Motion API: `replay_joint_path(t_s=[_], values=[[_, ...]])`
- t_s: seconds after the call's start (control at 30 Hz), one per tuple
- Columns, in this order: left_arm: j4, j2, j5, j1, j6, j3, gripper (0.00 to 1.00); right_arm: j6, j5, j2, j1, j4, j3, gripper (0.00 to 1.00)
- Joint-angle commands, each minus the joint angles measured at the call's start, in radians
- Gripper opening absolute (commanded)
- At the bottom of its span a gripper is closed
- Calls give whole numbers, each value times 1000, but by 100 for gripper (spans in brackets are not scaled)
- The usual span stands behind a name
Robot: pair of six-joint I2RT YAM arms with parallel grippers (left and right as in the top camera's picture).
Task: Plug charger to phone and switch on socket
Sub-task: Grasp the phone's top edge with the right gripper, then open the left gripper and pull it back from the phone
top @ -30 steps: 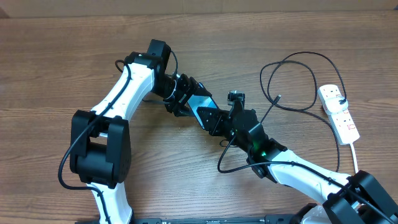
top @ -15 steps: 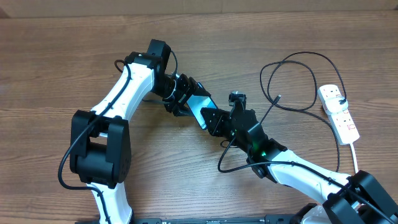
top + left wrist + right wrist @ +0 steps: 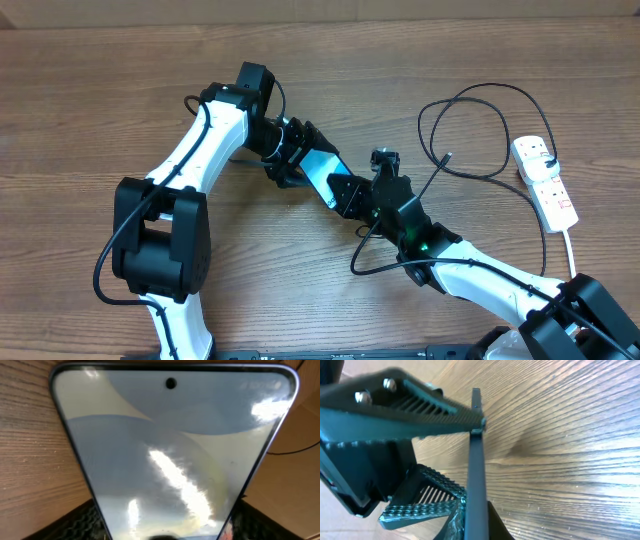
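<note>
The phone (image 3: 321,168), with its light blue-and-white screen, is held off the table by my right gripper. My left gripper (image 3: 300,163) is opening at its upper-left end; in the left wrist view the screen (image 3: 170,445) fills the frame between the jaws (image 3: 165,532). My right gripper (image 3: 347,193) is shut on the lower-right end; its wrist view shows the phone edge-on (image 3: 475,455) between the fingers (image 3: 477,527). The charger cable (image 3: 480,90) loops on the table at right, its tip (image 3: 447,156) free. The socket (image 3: 548,182) lies at the far right.
The socket's thick white cord (image 3: 572,245) runs down toward the front edge. A second loop of black cable (image 3: 365,262) lies beside the right arm. The left gripper's ribbed fingers (image 3: 420,410) show in the right wrist view. Bare wood table lies to the left and back.
The right wrist has shifted slightly right and down along the phone. The right gripper now holds the phone; the left is letting go. The cable and socket have not moved.
</note>
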Motion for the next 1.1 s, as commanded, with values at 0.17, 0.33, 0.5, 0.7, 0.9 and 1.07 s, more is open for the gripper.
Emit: replay_joint_path(t_s=[0.17, 0.33, 0.5, 0.7, 0.9, 1.07], values=[[-2, 5, -19, -12, 3, 23, 100, 14, -52, -3, 9, 18, 26, 4], [-18, 4, -6, 24, 162, 23, 99, 189, -185, -3, -31, 10, 26, 4], [-64, -19, 38, 108, 309, 24, 100, 282, -400, -3, -111, -3, 26, 4], [-169, -128, 39, 248, 481, 24, 100, 517, -579, -3, -195, -3, 26, 4], [-329, -316, 38, 385, 688, 24, 100, 800, -592, -3, -200, -2, 25, 4], [-416, -476, 35, 465, 781, 23, 100, 1020, -600, -3, -176, -1, 26, 4]])
